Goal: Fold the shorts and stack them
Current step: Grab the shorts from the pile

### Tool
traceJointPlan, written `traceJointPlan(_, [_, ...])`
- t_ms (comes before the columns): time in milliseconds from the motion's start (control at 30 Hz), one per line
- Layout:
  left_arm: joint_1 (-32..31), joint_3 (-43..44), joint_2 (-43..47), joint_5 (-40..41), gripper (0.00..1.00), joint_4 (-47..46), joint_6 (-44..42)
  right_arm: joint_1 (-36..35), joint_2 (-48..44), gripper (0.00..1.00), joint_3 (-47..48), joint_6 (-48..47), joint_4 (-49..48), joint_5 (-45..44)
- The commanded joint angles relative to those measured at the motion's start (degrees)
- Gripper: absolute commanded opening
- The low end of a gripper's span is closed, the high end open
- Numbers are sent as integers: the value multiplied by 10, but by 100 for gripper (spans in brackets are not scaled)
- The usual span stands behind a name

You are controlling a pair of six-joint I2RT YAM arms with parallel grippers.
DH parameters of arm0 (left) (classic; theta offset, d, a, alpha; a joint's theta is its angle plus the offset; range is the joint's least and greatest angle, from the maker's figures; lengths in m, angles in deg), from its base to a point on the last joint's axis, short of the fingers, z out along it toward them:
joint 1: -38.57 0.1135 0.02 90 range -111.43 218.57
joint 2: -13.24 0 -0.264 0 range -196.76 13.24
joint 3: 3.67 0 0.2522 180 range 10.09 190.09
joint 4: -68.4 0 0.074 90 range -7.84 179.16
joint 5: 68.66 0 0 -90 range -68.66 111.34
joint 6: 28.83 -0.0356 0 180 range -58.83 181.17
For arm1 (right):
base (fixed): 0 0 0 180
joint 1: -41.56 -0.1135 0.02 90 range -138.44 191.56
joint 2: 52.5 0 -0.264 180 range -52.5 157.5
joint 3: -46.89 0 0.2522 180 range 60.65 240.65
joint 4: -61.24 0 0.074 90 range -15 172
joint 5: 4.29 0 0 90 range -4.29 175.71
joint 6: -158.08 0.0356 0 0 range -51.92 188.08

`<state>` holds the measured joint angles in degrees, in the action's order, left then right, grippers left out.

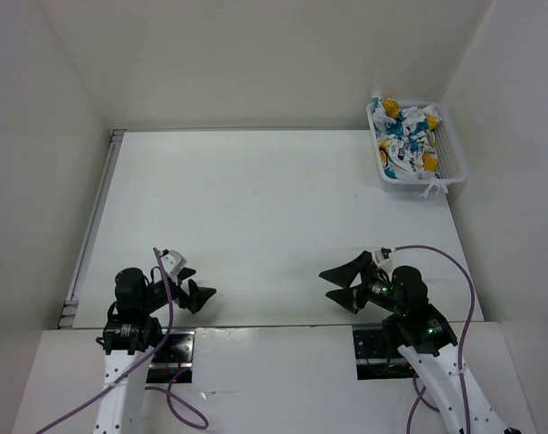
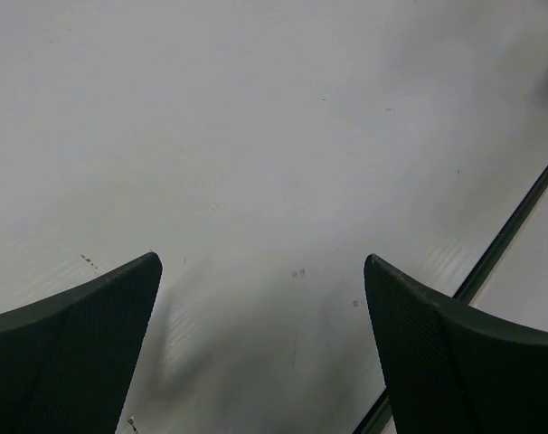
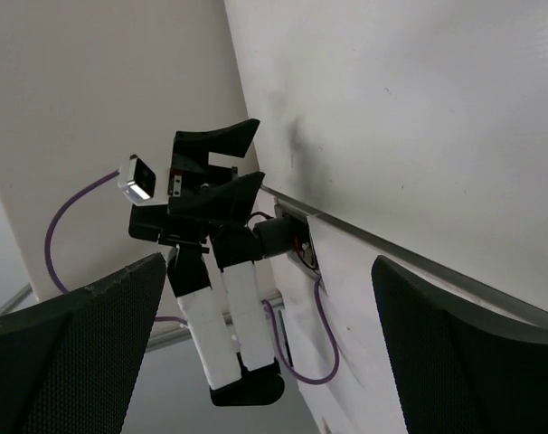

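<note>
The shorts (image 1: 408, 137), white with teal, yellow-orange and black print, lie crumpled in a white mesh basket (image 1: 454, 161) at the table's far right corner. My left gripper (image 1: 200, 296) is open and empty, low over the near left of the table; in the left wrist view (image 2: 263, 262) only bare tabletop shows between its fingers. My right gripper (image 1: 336, 286) is open and empty near the front edge, pointing left; the right wrist view (image 3: 267, 262) looks across at the left arm (image 3: 211, 226). The shorts are far from both grippers.
White walls enclose the table on the left, back and right. A metal rail (image 1: 91, 226) runs along the left edge. Purple cables (image 1: 459, 271) loop from both arms. The table's front edge (image 2: 509, 226) runs beside the left gripper.
</note>
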<state>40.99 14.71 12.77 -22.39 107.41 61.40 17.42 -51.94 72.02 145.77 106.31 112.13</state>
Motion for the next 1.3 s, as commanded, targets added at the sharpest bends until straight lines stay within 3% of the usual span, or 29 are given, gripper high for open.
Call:
traceJointPlan(0, [-2, 14, 63, -15, 99, -6, -2, -6, -7, 99, -10, 27, 12, 8])
traceJointPlan(133, [-2, 14, 68, -16, 99, -6, -2, -6, -7, 100, -18, 33, 19, 14])
traceJointPlan(267, [-2, 21, 68, -72, 99, 21, -2, -6, -7, 100, -41, 33, -31, 32])
traceJointPlan(333, [-2, 21, 68, -66, 99, -8, -2, -6, -7, 100, -41, 38, -31, 32])
traceJointPlan(433, [-2, 28, 68, 10, 99, -162, -2, -6, -7, 100, -71, 57, -132, 67])
traceJointPlan(467, [-2, 28, 62, 73, 99, -255, -2, -6, -7, 100, -71, 64, -172, 67])
traceJointPlan(533, [-2, 63, 47, 126, 99, -282, -2, -6, 0, 100, -14, 30, -145, 17])
traceJointPlan(567, [-2, 83, 37, 144, 99, -251, -2, -6, 13, 100, 12, 13, -123, -3])
traceJointPlan(667, [-2, 172, -31, 188, 99, -134, -2, -6, 137, 100, 126, -67, -82, -73])
traceJointPlan(700, [-2, 192, -56, 206, 99, -110, -2, -6, 193, 100, 215, -101, -73, -111])
traceJointPlan(733, [-2, 213, -116, 206, 99, -88, -2, -6, 325, 100, 270, -138, -33, -131])
traceJointPlan(800, [-2, 288, -187, 206, 99, 0, -2, -6, 460, 100, 387, -248, 33, -192])
traceJointPlan(833, [-2, 315, -262, 201, 99, 38, -2, -6, 578, 100, 497, -282, 93, -288])
traceJointPlan(900, [-2, 398, -377, 208, 99, 67, -2, 11, 669, 100, 632, -364, 129, -388])
traceJointPlan(967, [-7, 455, -448, 208, 99, 128, -2, 93, 765, 100, 692, -449, 107, -445])
traceJointPlan(1067, [-20, 534, -542, 214, 99, 189, -2, 234, 861, 100, 757, -479, 55, -458])
traceJointPlan(1133, [-27, 549, -568, 219, 99, 199, -2, 287, 905, 100, 798, -503, 49, -464])
traceJointPlan(1267, [-33, 548, -563, 214, 99, 187, -2, 302, 975, 100, 823, -545, 40, -493])
